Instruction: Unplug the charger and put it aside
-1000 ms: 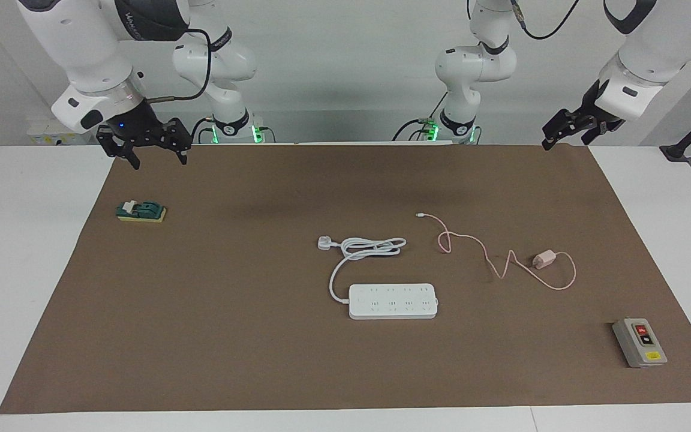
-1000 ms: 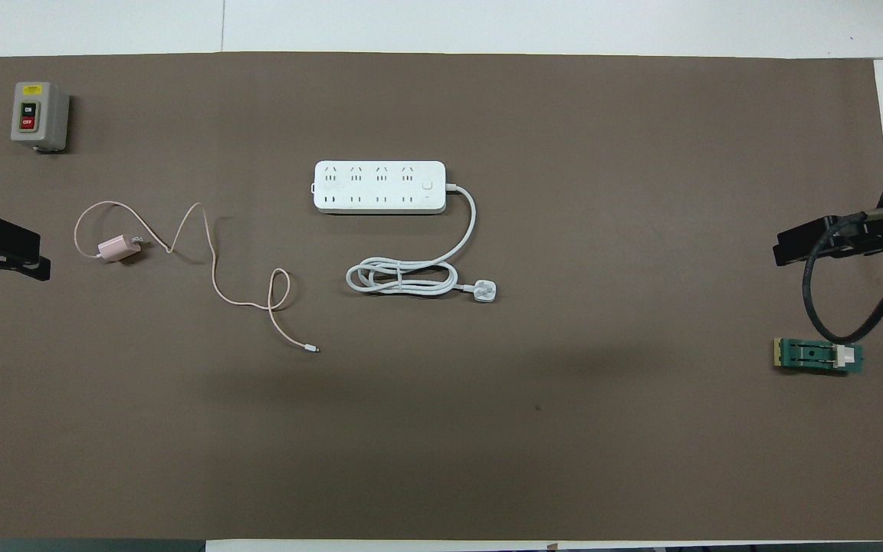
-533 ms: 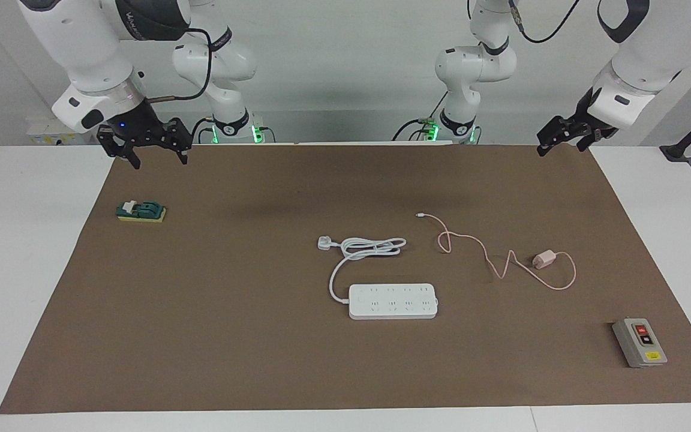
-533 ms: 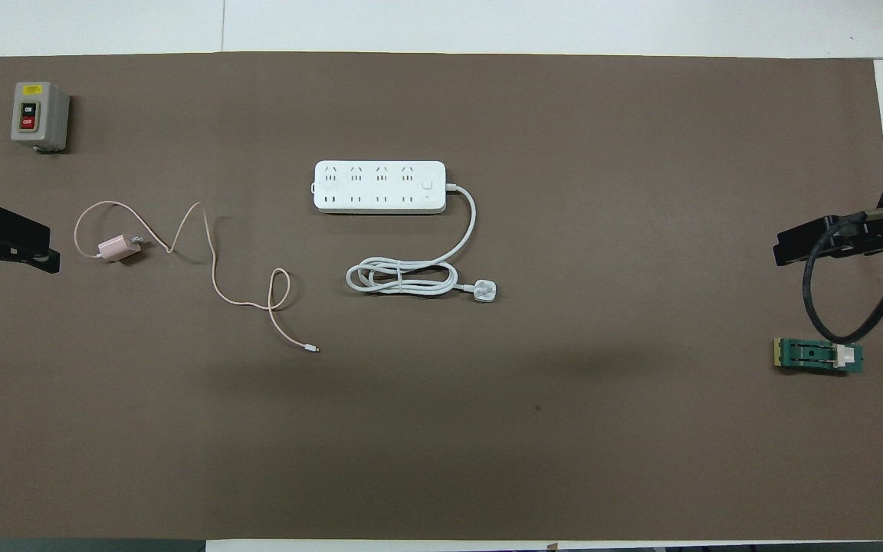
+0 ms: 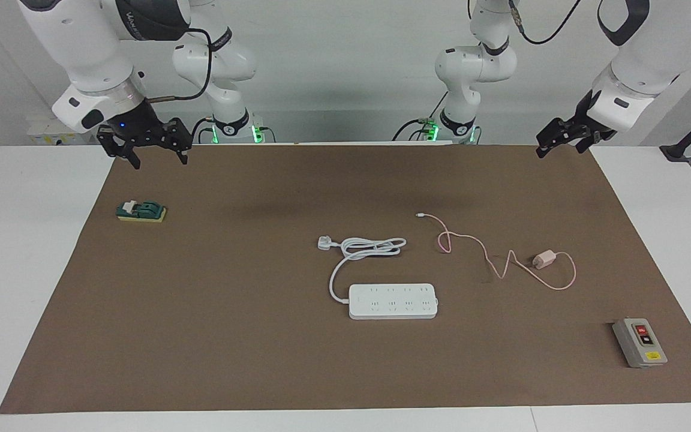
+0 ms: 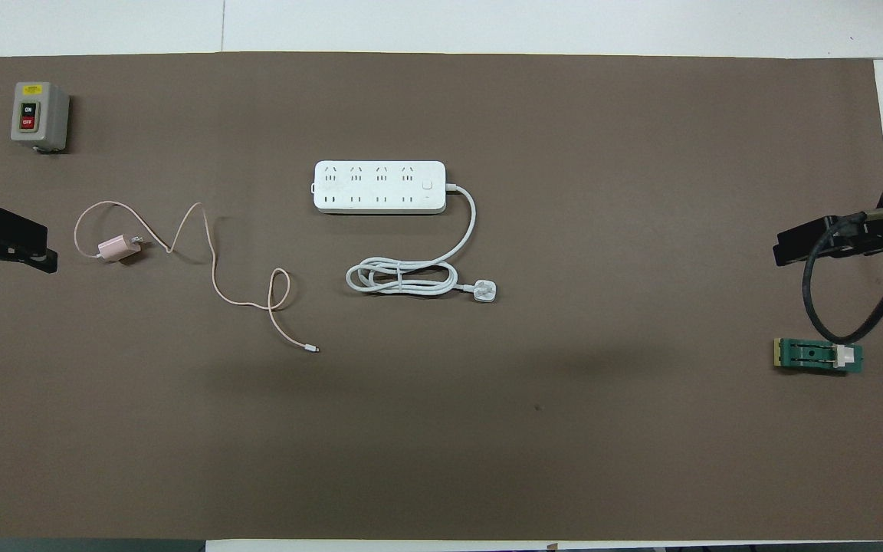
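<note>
— Since the charger [image 5: 543, 260] already lies unplugged, well apart from the power strip [image 5: 393, 300], why hold off?
— I've parked the left gripper [image 5: 558, 140] and right gripper [image 5: 152, 146] up, both spread, empty.

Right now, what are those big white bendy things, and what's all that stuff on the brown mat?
They are four robot arms. One picture looks at them from across the table, the other looks down from above. The left hand and the right hand hang over the mat's ends, holding nothing. On the mat lie a pink charger with its thin cable, unplugged, a white power strip with its own cord, a grey switch box and a small green switch.
</note>
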You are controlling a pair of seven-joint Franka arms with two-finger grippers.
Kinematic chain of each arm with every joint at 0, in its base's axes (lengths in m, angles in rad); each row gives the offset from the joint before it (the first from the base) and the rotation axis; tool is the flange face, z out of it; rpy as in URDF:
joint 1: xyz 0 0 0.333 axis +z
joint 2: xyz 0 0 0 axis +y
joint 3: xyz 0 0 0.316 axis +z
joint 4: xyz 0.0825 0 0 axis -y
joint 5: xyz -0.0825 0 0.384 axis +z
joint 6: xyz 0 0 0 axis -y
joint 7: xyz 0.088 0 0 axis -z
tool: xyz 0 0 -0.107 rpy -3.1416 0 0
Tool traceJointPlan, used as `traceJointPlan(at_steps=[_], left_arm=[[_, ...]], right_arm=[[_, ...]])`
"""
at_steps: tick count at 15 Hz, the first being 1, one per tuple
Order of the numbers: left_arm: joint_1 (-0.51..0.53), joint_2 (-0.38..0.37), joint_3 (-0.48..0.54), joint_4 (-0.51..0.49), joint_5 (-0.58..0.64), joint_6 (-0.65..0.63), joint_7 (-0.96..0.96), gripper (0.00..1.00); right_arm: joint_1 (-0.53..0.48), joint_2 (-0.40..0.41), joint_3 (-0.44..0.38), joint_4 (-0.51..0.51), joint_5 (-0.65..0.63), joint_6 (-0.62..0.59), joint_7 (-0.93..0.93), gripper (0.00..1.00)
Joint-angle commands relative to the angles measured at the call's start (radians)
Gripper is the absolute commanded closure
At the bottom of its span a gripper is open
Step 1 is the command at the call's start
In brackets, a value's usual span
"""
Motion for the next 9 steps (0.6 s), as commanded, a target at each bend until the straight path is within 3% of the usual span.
traceJointPlan(at_steps=[1, 9], left_arm=[[-0.013, 0.003, 0.015, 0.010, -0.010, 0.009, 0.012, 0.00], [-0.013, 0.003, 0.012, 0.008, -0.010, 0.036, 0.015, 0.00]], right_arm=[[-0.009, -0.022, 0.007, -0.025, 0.003, 0.006, 0.018, 0.00], [-0.009, -0.022, 0.007, -0.025, 0.003, 0.004, 0.016, 0.00]])
